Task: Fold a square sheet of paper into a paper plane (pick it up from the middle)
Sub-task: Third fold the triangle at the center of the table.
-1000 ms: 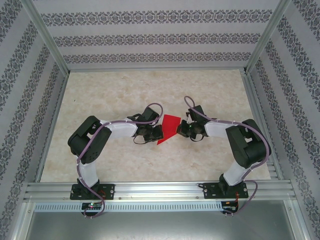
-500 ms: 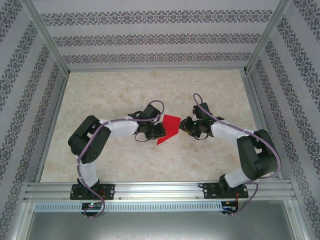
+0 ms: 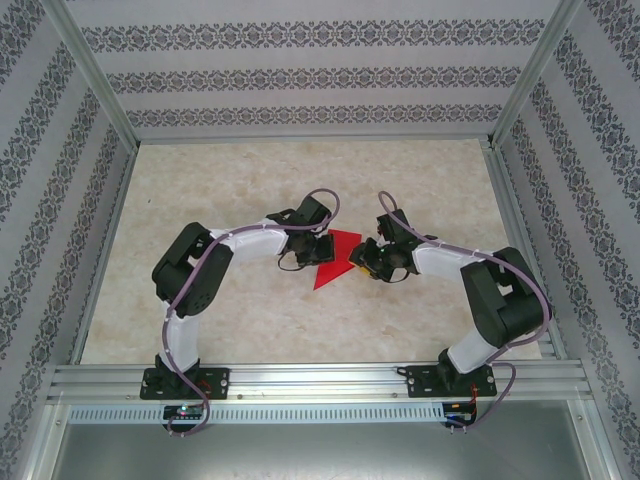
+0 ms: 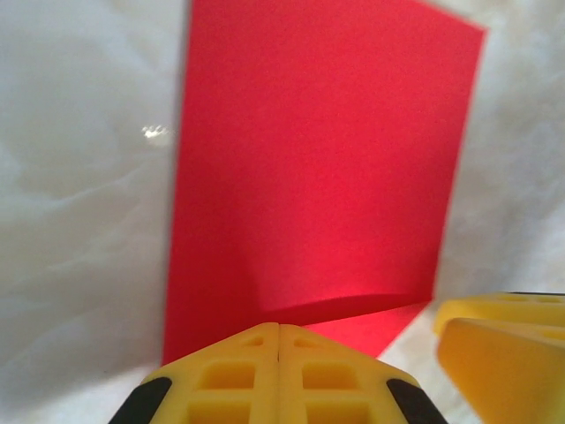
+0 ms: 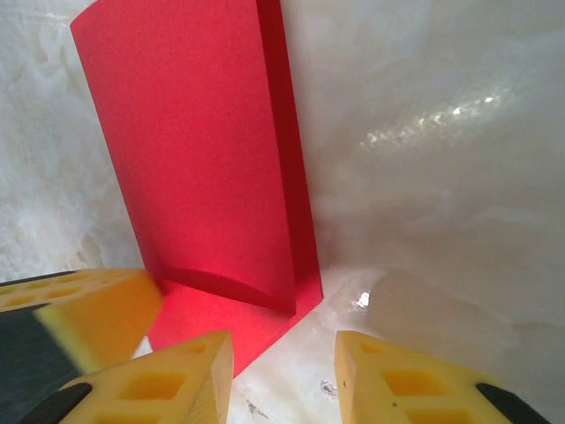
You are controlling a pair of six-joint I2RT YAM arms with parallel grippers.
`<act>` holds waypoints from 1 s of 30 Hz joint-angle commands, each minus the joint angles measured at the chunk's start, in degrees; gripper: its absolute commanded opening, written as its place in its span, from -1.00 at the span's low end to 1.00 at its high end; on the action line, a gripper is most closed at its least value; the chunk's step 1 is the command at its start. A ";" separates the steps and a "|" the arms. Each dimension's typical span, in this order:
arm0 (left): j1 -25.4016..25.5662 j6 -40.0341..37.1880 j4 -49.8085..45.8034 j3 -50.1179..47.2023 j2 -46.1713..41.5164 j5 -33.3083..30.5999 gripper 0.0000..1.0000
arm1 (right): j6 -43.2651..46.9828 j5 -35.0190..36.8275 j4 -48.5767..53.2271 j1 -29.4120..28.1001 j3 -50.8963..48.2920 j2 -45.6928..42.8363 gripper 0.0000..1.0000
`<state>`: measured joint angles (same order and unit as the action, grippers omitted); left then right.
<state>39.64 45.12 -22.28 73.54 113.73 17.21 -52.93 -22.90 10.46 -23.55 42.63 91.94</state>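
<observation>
The square sheet of paper (image 3: 336, 262) lies red face up, one flap folded over, at the centre of the table (image 3: 250, 180), between both grippers. Left gripper (image 4: 279, 334): jaws clenched together at the sheet's edge; cannot tell whether paper is pinched. Right gripper (image 5: 282, 353): jaws parted, empty, just beside the sheet's corner.

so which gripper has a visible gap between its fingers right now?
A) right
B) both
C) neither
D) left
A. In its wrist view the right gripper has its two yellow fingers standing apart, while in the left wrist view the left gripper has its fingers pressed together, at the near edge of the folded red sheet of paper.
</observation>
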 commanded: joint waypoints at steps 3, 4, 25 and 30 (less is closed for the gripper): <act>-1.01 -2.07 -1.97 -0.14 -0.35 -1.31 -0.90 | -1.38 -2.29 -3.89 -0.70 1.33 1.97 -0.30; -1.12 -2.18 -1.89 -0.21 -0.35 -1.34 -0.90 | -1.37 -2.51 -4.42 -0.71 1.40 2.17 -0.32; -2.37 -1.95 -0.65 -1.81 -1.10 -0.21 -0.91 | -3.15 -7.59 -12.35 -0.36 0.11 4.73 -0.32; -2.62 -1.97 -0.83 -1.75 -1.34 -0.22 -0.90 | -4.11 -9.49 -16.16 -0.36 -0.93 4.91 -0.39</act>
<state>37.98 44.12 -23.24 72.38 114.02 17.21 -55.92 -30.22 -1.30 -23.64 42.57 96.20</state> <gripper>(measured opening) 0.066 0.312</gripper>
